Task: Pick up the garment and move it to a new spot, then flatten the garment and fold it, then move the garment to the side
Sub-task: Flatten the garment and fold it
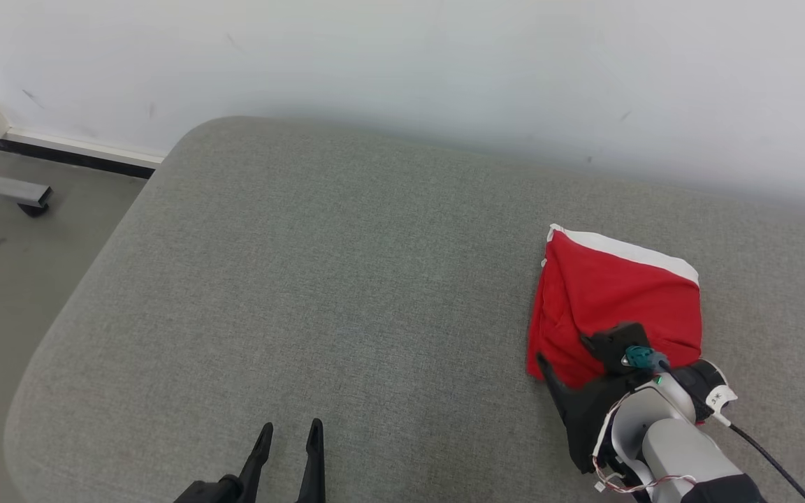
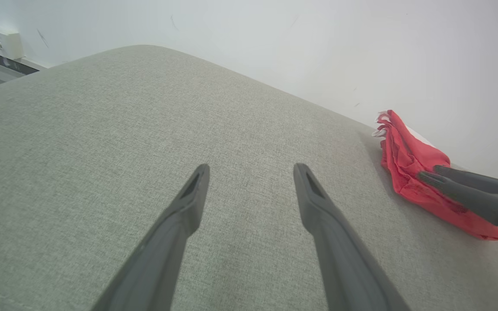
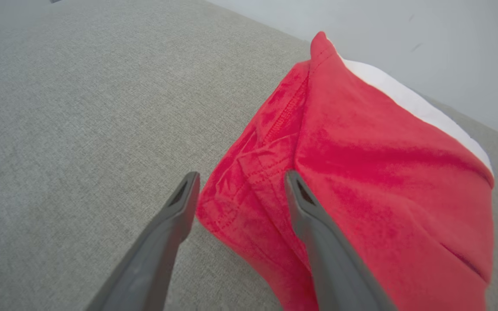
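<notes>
Folded red fabric garment with a white band (image 1: 619, 300) lies near the wall-side edge of the grey woven cushion (image 1: 339, 279); the right gripper (image 3: 241, 175) is spread wide astride its near corner, gripping nothing, while the left gripper (image 2: 251, 166) gapes empty over broad open cushion

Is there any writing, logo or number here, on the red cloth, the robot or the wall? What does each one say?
No text here can be read.
White tag on the right arm's wrist: small dark marks, too small to read.
Red garment: no print or label shows on it.
Pale box at the wall: any marking is too blurred to read.
</notes>
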`<state>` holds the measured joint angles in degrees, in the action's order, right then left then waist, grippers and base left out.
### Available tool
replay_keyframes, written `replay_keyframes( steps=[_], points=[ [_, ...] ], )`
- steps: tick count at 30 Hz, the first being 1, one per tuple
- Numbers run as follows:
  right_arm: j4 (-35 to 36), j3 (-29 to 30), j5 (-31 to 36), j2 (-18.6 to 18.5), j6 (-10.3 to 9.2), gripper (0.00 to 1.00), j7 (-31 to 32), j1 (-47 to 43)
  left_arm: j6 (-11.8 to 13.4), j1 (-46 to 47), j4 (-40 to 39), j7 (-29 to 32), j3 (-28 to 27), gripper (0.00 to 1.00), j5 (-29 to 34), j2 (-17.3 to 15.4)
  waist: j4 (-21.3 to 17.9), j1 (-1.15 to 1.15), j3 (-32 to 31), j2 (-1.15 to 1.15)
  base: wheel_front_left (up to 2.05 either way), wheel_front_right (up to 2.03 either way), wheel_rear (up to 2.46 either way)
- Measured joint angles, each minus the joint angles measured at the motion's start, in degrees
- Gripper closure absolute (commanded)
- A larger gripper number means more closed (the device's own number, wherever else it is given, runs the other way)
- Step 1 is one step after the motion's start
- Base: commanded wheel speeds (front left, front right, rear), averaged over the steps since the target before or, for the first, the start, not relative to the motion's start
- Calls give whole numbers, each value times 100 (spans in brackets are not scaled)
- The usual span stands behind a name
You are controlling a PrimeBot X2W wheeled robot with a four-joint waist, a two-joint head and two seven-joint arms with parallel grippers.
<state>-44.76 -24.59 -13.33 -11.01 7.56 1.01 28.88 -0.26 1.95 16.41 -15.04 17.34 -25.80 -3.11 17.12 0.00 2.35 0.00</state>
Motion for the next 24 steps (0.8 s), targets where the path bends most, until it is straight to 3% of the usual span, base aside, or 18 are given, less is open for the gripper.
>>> replay_keyframes(
  steps=[10, 15, 18, 20, 24],
  points=[
    [22, 617, 624, 300, 0, 0, 160, -125, -10, -21, 1, 0, 40, 0, 0, -9, 23, 0, 7, 0, 0, 0, 0],
    [-99, 907, 872, 387, 0, 7, 202, -76, -24, -19, 8, 0, 69, 0, 0, -11, 82, 0, 31, 0, 0, 0, 0],
    [-207, 1047, 1013, 439, 0, 15, 192, -4, -24, -19, 14, 0, 77, 0, 0, -14, 120, 0, 48, 0, 0, 0, 0],
    [-278, 1128, 1092, 475, 0, 25, 185, 57, -24, -19, 14, 0, 78, 0, -1, -15, 139, 0, 60, 0, 0, 0, 0],
    [-458, 1299, 1265, 527, 0, 25, 205, 163, -24, -16, 11, 0, 86, 0, -18, -23, 170, 0, 90, 0, 0, 0, 0]
  ],
)
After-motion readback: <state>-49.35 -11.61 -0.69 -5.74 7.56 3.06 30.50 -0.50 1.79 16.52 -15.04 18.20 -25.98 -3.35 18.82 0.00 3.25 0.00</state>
